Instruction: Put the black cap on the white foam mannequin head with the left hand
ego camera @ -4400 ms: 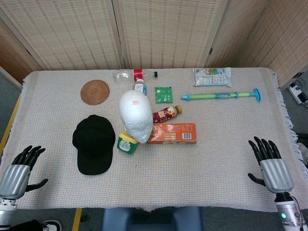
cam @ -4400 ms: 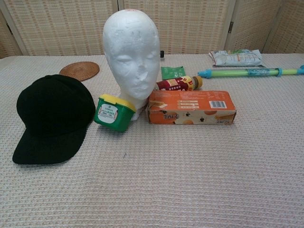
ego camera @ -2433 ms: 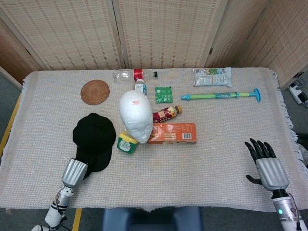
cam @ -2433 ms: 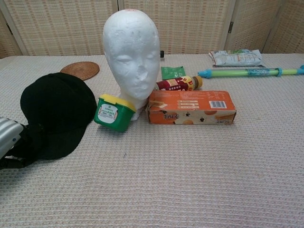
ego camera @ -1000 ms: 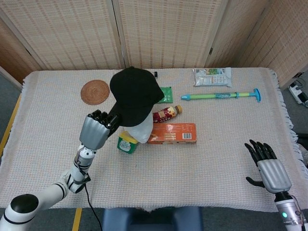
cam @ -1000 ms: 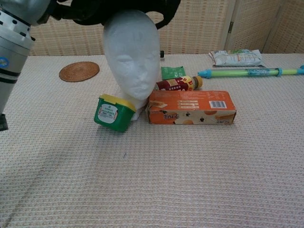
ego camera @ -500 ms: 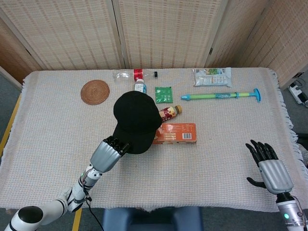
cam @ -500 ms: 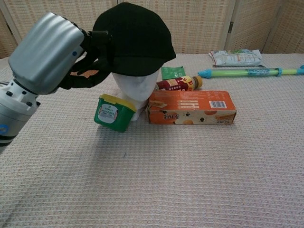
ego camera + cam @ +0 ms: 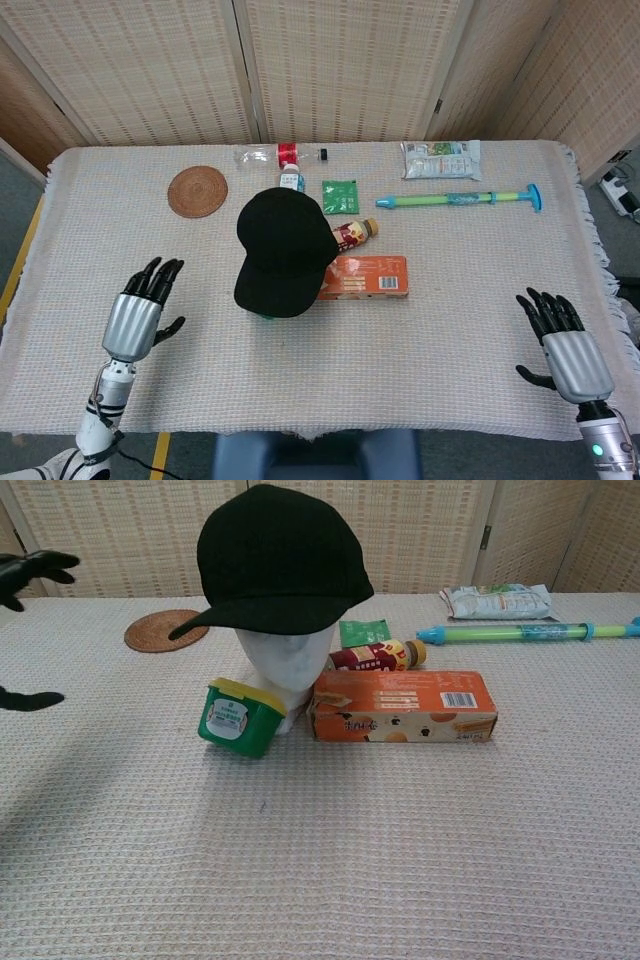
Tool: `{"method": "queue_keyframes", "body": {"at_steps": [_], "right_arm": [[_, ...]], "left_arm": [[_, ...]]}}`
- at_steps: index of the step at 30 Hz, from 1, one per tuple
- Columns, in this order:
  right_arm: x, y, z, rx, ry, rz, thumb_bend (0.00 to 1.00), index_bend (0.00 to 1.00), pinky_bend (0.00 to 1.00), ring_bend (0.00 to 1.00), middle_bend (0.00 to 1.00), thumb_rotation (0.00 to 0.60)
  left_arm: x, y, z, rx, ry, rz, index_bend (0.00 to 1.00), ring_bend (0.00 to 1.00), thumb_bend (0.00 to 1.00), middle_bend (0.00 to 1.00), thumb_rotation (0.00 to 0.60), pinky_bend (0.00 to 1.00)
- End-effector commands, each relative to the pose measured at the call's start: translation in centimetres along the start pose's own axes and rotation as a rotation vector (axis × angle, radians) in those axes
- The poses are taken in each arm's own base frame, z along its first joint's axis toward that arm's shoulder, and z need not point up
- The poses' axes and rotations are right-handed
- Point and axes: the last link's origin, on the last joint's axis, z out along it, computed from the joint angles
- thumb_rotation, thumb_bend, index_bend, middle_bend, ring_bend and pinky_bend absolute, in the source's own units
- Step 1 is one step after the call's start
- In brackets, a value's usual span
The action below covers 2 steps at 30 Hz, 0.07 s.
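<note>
1. Our left hand [image 9: 133,320] has its fingers [image 9: 158,277] spread and holds nothing; it hangs over the tablecloth [image 9: 420,350] well to the left of the cap. Our right hand [image 9: 568,355] is likewise spread and bare at the near right corner

2. The black cap [image 9: 278,565] sits on the white foam head [image 9: 290,668], pulled low so only the lower face shows, with the brim angled to the left

3. We judge the placing step done; what is left is at most to check that the cap sits steady and draw the left arm clear without brushing the brim

4. Touching the head's base is a green tub [image 9: 238,718] with a yellow lid, and an orange box [image 9: 402,706] lies just to its right, a small bottle [image 9: 378,656] behind

5. Farther back lie a woven coaster [image 9: 197,191], a green sachet [image 9: 340,196], a long green and blue tube [image 9: 458,199] and a snack bag [image 9: 441,159]; none blocks the left hand's way back
</note>
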Motion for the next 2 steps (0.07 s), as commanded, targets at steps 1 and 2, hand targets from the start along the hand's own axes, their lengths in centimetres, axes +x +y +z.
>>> {"method": "queue_keyframes", "body": {"at_steps": [1, 2], "right_arm": [[-0.03, 0.08, 0.06, -0.013, 0.007, -0.004, 0.07, 0.0, 0.0, 0.0, 0.02, 0.6], [-0.05, 0.14, 0.1, -0.018, 0.007, -0.004, 0.07, 0.0, 0.0, 0.0, 0.02, 0.6]], "left_arm": [[3.3, -8.99, -6.56, 0.354, -0.202, -0.04, 0.11, 0.1, 0.17, 0.16, 0.6, 0.28], [3.72, -9.66, -7.08, 0.392, -0.193, -0.059, 0.12, 0.1, 0.17, 0.16, 0.6, 0.28]]}}
